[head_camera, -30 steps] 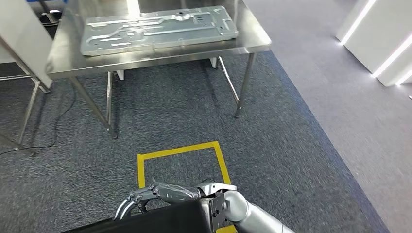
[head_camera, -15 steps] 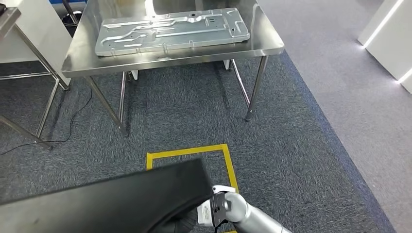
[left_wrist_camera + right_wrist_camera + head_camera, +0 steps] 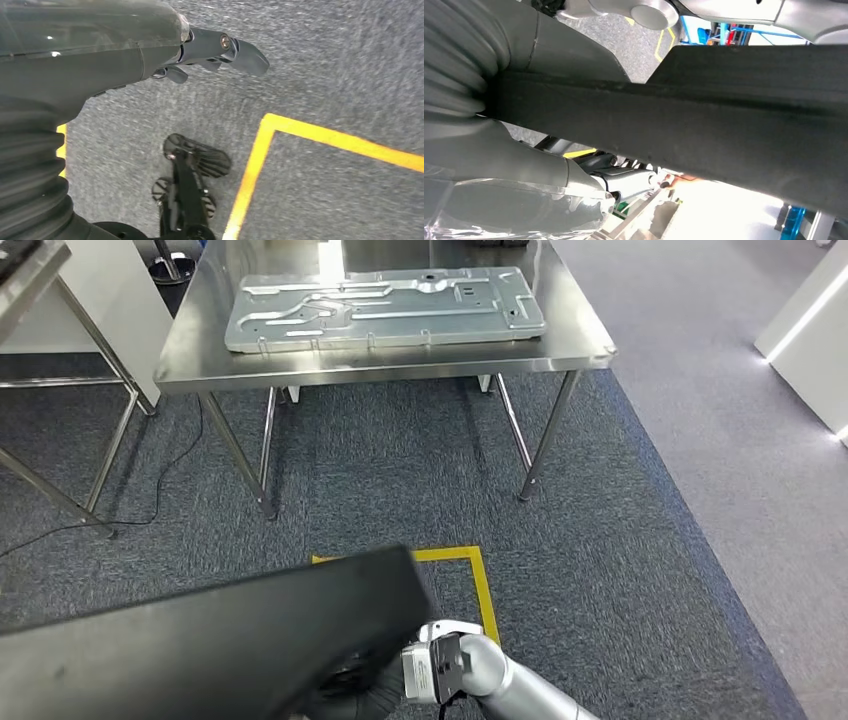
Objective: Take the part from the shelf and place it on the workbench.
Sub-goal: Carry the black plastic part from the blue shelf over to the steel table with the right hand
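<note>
Black flat part (image 3: 215, 640) low in the head view at about 7 o'clock, tilted, held over blue-grey carpet (image 3: 620, 570) and covering one corner of the yellow tape square (image 3: 487, 590). Right hand (image 3: 519, 155) clamped on the part's edge, thick grey thumb on one side, darker fingers (image 3: 624, 177) on the other. Left hand (image 3: 150, 50) hanging above the carpet, fingers (image 3: 235, 50) partly curled, holding nothing. Steel workbench (image 3: 580, 340) at 12 o'clock, well apart from the part, bearing a stamped metal panel (image 3: 385, 305).
</note>
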